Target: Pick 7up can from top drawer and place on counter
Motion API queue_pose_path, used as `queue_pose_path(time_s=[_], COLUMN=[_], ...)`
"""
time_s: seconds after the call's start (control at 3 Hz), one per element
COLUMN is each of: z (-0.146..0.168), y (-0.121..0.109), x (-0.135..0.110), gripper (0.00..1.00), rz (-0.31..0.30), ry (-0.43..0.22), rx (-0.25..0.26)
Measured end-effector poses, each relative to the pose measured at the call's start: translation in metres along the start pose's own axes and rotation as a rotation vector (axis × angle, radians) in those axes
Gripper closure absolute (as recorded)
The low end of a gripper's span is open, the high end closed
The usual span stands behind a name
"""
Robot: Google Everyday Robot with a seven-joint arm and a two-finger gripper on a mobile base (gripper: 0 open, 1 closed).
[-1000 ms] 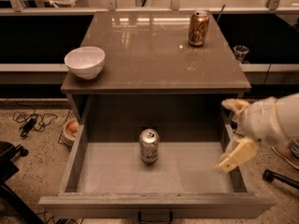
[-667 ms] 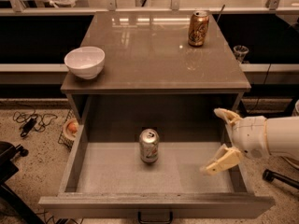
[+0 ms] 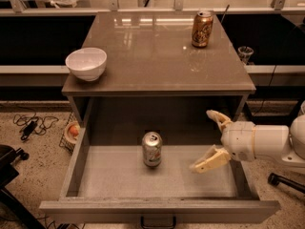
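Note:
The 7up can (image 3: 152, 149) stands upright on the floor of the open top drawer (image 3: 119, 180), near its middle. My gripper (image 3: 209, 140) comes in from the right, over the drawer's right part, with its pale fingers (image 3: 209, 160) spread open and empty. It is to the right of the can and apart from it. The counter (image 3: 143, 56) is the glossy slab above the drawer.
A gold-orange can (image 3: 202, 29) stands at the counter's back right. A white bowl (image 3: 86, 63) sits at its left front edge. Cables and a small basket (image 3: 70, 132) lie on the floor at the left. A chair base (image 3: 285, 180) is at the right.
My gripper has moved left, further in over the drawer and nearer the can, with its fingers staying open. The can has not moved.

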State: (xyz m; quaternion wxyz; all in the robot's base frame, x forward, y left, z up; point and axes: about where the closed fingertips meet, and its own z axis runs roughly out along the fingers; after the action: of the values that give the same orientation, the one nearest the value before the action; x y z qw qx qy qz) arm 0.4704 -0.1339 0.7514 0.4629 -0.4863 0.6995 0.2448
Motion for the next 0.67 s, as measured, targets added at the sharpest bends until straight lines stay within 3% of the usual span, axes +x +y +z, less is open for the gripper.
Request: queue_pose_path(time_s=[0.33,0.67], z=[0.022,0.066], y=[0.008,0.011], x=[-0.003,-0.012], gripper=[0.00,0.00], rz=[-0.007,-0.022], ry=[-0.049,-0.145], rx=[-0.014,-0.035])
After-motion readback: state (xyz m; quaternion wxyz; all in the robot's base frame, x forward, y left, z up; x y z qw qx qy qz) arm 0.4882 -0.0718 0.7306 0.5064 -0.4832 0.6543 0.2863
